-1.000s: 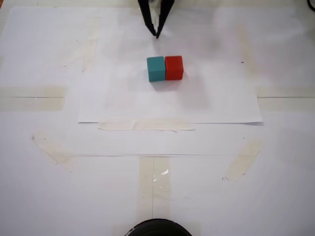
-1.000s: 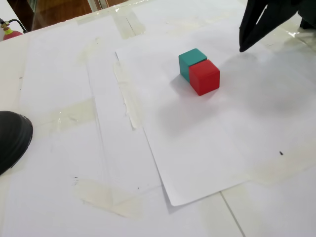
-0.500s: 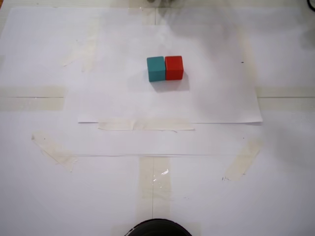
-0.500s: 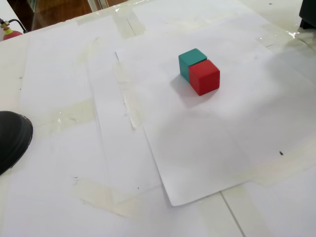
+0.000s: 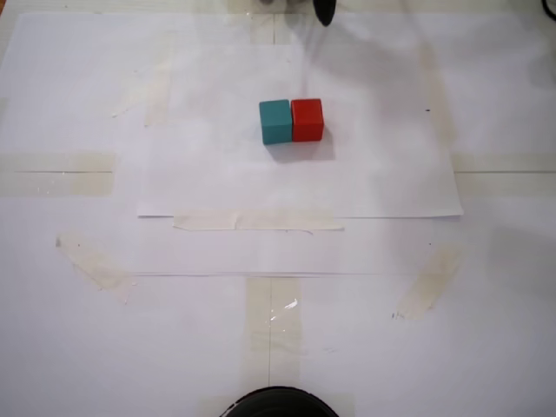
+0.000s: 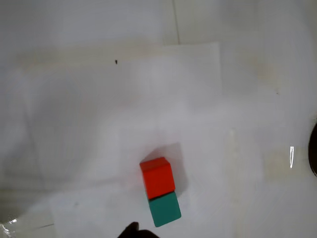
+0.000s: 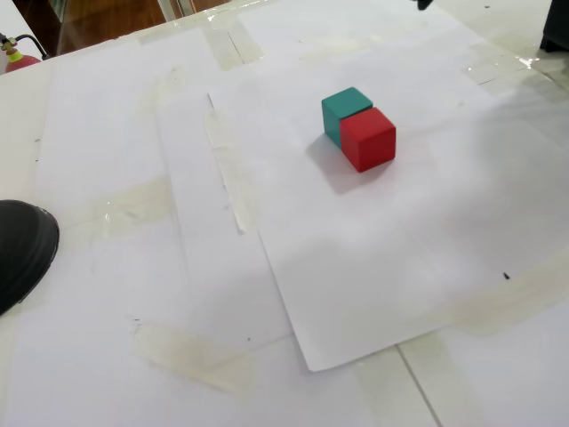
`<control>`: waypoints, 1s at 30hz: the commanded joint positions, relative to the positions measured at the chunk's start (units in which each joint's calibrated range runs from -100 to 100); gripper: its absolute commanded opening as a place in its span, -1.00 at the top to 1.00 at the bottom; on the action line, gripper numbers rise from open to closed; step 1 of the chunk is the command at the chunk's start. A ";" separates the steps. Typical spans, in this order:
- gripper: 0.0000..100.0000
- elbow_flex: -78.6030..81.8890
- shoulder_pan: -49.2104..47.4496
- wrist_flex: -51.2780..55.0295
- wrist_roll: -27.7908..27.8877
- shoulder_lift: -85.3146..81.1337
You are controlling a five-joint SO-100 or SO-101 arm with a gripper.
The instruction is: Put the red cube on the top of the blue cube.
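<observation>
White paper sheets are covering the table. The red cube is sitting touching the blue cube. The gripper is hovering well beyond them; its jaws are shut.

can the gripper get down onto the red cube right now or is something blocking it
Probably yes. The red cube sits on bare paper with its top and three sides free; only the blue cube touches it on one side. The gripper barely shows at the frame's top edge, and its jaws are shut.
</observation>
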 commanded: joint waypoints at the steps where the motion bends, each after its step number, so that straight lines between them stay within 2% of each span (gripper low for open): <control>1: 1.00 -7.38 -0.65 1.42 1.22 3.45; 16: 1.00 -7.56 0.18 -1.03 5.47 5.69; 25: 1.00 -0.03 1.17 -11.79 10.65 5.60; 30: 1.00 3.51 3.29 -12.20 10.74 5.00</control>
